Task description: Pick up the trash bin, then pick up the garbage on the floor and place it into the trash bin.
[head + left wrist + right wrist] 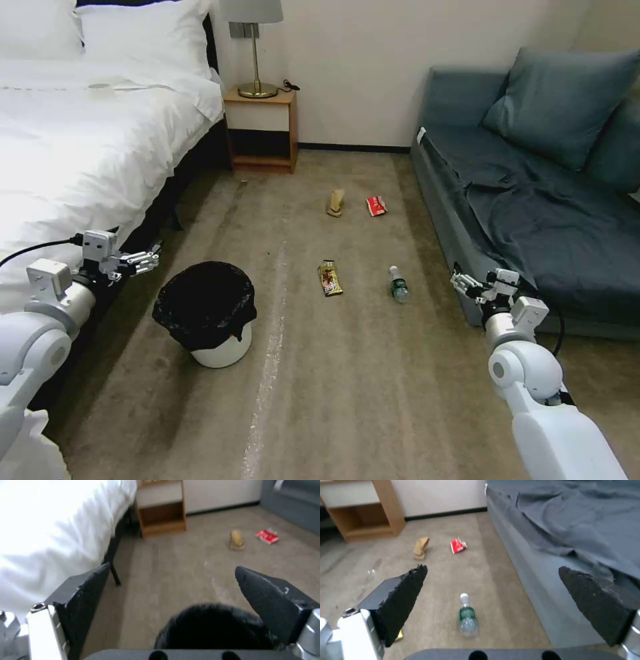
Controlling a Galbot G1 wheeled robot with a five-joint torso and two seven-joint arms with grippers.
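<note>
The trash bin (212,320) stands upright on the carpet at the left, white with a black bag over its rim (213,630). Garbage lies ahead of it: a yellow-brown snack wrapper (330,278), a clear bottle with a green label (399,285) (467,616), a tan paper bag (336,203) (236,540) (421,547) and a red-and-white packet (377,205) (267,536) (458,545). My left gripper (148,259) (171,580) hovers open, left of and above the bin, beside the bed. Near the sofa's front edge my right gripper (461,280) (493,580) is open, right of the bottle.
A white bed (80,147) runs along the left, a grey sofa (533,213) along the right. A wooden nightstand (261,130) with a lamp stands against the back wall. Open carpet lies between them.
</note>
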